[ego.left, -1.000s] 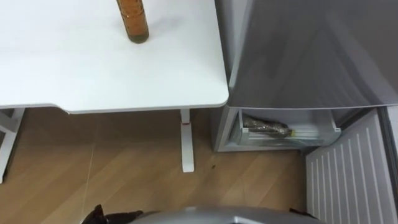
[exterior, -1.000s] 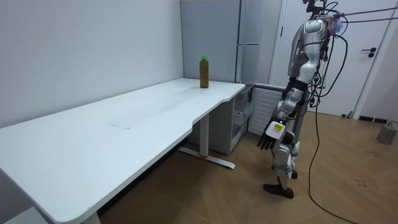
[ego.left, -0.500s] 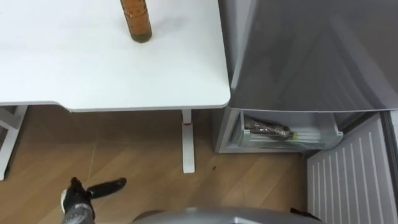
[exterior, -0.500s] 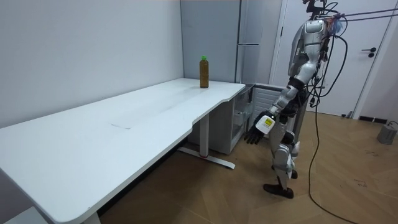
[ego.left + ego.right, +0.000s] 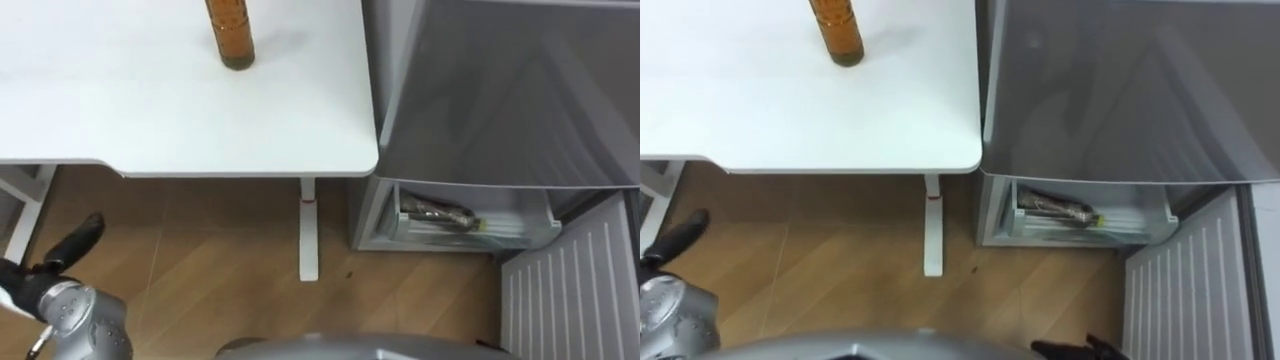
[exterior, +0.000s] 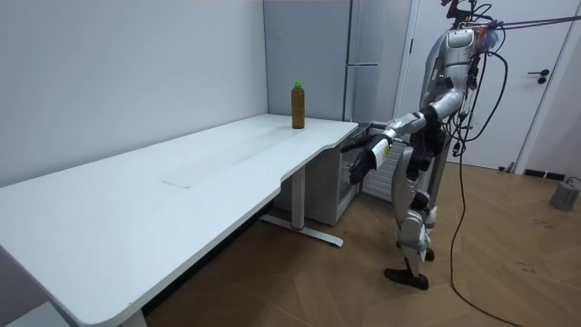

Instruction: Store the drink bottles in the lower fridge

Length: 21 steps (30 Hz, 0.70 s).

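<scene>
An amber drink bottle (image 5: 230,40) with a green cap (image 6: 296,84) stands upright near the far right corner of the white table (image 5: 150,110). My left hand (image 5: 62,262) is raised in front of me at the lower left, below the table's front edge and well short of the bottle. Its fingers are straight and it holds nothing. The grey fridge (image 5: 500,90) stands right of the table, and its lower drawer (image 5: 470,222) is open with a dark bottle (image 5: 437,212) lying in it. A dark bit of my right hand (image 5: 1080,348) shows at the bottom edge.
The lower fridge door (image 5: 570,285) hangs open to the right, its ribbed white inner side facing me. A white table leg (image 5: 308,230) stands on the wooden floor just left of the fridge. I stand on that floor, facing the table's corner and the fridge.
My left arm has swung up and forward from beside my thigh to about table height. The bottle has not moved.
</scene>
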{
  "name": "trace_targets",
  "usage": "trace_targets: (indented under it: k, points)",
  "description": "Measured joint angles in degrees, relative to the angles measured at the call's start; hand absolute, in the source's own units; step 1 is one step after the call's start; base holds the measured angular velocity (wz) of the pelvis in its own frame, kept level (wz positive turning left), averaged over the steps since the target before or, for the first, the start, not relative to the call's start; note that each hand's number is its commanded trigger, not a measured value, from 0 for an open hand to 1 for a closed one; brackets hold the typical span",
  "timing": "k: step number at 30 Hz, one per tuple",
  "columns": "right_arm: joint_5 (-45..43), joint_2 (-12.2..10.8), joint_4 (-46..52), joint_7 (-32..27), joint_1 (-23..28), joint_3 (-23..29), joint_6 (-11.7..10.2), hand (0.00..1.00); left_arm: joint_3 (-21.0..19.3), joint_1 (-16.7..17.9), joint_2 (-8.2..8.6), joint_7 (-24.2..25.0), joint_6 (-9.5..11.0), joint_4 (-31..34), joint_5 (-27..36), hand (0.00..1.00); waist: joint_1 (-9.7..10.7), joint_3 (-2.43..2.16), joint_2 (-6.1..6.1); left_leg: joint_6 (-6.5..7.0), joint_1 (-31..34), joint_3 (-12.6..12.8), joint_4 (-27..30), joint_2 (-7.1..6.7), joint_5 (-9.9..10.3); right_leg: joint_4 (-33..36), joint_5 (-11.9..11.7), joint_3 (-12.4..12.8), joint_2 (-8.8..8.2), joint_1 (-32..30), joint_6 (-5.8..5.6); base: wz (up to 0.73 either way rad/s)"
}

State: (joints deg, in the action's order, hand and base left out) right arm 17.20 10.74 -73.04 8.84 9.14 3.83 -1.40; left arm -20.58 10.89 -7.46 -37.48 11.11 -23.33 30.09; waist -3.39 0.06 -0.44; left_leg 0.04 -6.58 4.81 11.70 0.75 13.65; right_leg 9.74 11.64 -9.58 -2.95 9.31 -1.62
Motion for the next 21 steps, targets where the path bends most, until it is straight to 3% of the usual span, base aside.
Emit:
trace_targets:
  k: [6,10,17,21]
  points:
    - [-0.1,0.0,0.3,0.0,0.6,0.0,-0.6,0.00,-0.6,0.3,-0.04,-4.7,0.7,10.3,-6.0,0.00,-0.1,-0.02,0.16,0.00,-0.7,-0.3,0.1,-0.04,0.0,-0.2,0.0,-0.1,0.03,0.7,0.00,0.02]
    - [-0.7,0.0,0.2,0.0,1.1,0.0,-1.8,0.00,-0.5,0.3,-0.10,-6.9,3.3,17.0,-14.6,0.00,0.1,-0.03,0.31,0.01,-0.7,-0.4,-0.1,-0.11,0.0,-0.1,0.0,-0.1,-0.01,0.8,0.00,0.00]
    - [-2.1,0.0,0.5,0.8,1.1,0.3,-2.5,0.00,0.7,0.2,-0.31,-5.0,3.7,26.3,-27.3,0.00,0.4,-0.04,0.30,0.00,-0.9,-0.5,0.0,-0.07,0.0,-0.2,0.0,-0.1,0.04,1.2,0.00,0.00]
    - [-2.2,0.0,0.3,0.7,0.6,0.2,-2.5,0.00,2.7,0.1,-1.73,-2.8,3.8,28.3,-28.6,0.00,1.8,0.00,0.32,0.00,-1.0,-1.0,0.2,-0.18,0.0,-0.3,0.0,-0.5,-0.01,1.7,0.00,0.05]
